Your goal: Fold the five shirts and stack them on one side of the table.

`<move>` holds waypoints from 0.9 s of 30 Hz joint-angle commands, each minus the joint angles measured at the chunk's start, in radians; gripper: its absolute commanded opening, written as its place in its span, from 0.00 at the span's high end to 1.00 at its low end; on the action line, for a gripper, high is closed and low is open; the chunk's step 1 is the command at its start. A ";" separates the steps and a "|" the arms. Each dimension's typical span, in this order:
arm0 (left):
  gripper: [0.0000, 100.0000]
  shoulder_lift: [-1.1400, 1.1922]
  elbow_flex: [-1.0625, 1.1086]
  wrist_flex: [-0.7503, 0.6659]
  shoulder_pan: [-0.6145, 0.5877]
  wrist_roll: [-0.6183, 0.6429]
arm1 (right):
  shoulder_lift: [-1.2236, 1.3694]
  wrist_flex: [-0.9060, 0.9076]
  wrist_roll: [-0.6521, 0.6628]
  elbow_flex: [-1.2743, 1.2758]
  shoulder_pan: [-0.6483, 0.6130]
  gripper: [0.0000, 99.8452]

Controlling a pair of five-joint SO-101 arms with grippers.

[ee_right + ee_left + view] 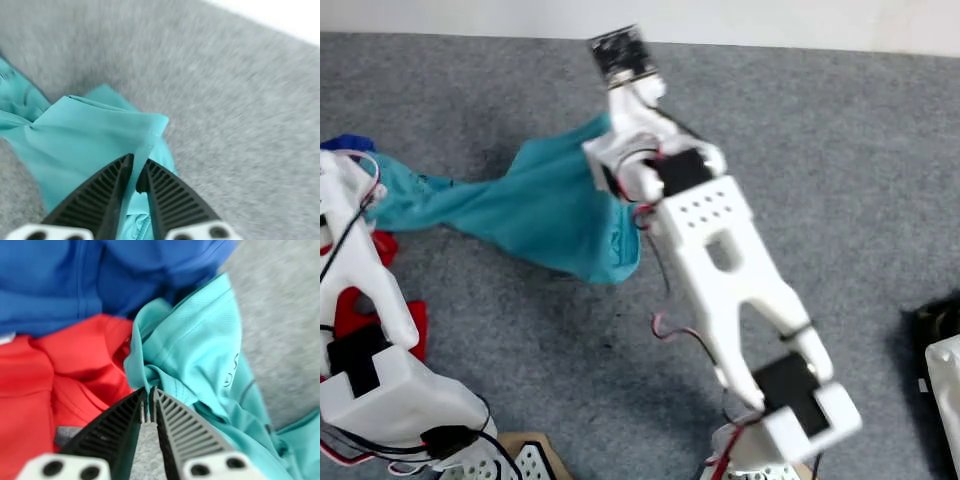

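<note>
Both jaws pinch teal shirt (535, 215) | blue shirt (100, 275) cut off

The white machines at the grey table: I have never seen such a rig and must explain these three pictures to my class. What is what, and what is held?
They are robot arms, the white left arm and the white right arm, each ending in a black two-fingered gripper. One picture looks down over the grey felt-like table; the others come from cameras on the wrists. The left gripper and the right gripper each pinch the teal fabric shirt, stretched between them. A red shirt and a blue shirt lie crumpled by the left gripper.
</note>
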 commanded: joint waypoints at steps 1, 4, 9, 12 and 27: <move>0.99 -0.073 -0.214 0.124 -0.004 0.000 | -0.214 0.039 0.011 -0.013 0.054 0.99; 0.99 -0.102 -0.361 0.226 -0.025 0.000 | -0.331 0.079 0.026 -0.013 0.061 0.99; 0.99 -0.188 -0.516 0.374 -0.053 0.000 | -0.473 0.142 0.058 -0.013 0.056 0.99; 0.99 -0.249 -0.532 0.414 -0.071 -0.002 | -0.545 0.206 0.058 -0.021 0.056 0.99; 0.99 -0.564 -0.530 0.414 -0.128 0.109 | -0.917 0.239 0.203 -0.027 -0.044 0.99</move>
